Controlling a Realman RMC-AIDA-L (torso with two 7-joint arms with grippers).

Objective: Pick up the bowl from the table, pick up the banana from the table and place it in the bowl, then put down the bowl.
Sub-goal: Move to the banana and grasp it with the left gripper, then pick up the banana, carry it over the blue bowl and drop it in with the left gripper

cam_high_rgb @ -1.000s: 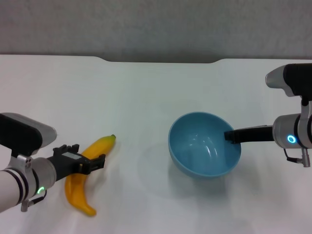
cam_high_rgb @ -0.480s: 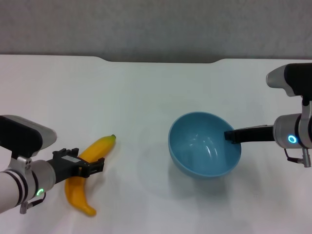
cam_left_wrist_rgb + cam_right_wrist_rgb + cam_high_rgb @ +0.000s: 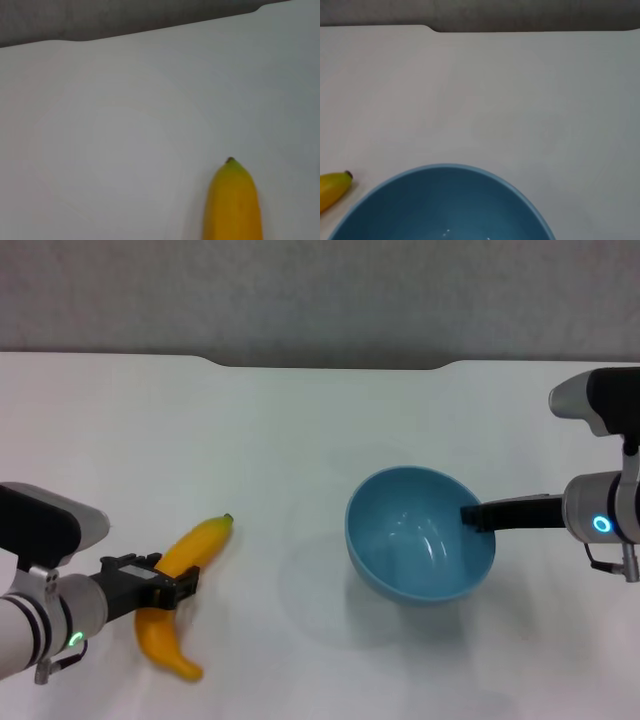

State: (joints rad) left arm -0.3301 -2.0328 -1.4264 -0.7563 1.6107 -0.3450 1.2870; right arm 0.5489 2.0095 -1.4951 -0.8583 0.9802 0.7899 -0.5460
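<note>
The light-blue bowl (image 3: pixel 415 540) is right of the middle of the white table (image 3: pixel 300 430). My right gripper (image 3: pixel 472 517) is shut on its right rim and holds it slightly tilted, a little above the table, with a shadow under it. The bowl's rim fills the lower part of the right wrist view (image 3: pixel 440 210). The yellow banana (image 3: pixel 200 540) lies on the table at the front left. My left gripper (image 3: pixel 165 578) straddles its middle with the fingers only starting to close. The banana's tip shows in the left wrist view (image 3: pixel 232 205) and in the right wrist view (image 3: pixel 332 187).
The table's far edge has a shallow notch (image 3: pixel 330 365) with a grey wall behind it. Bare white tabletop lies between the banana and the bowl and behind both.
My left gripper has moved down and toward the front left along the banana, and its fingers have come closer together. The banana shifted slightly. The bowl and right gripper have stayed put.
</note>
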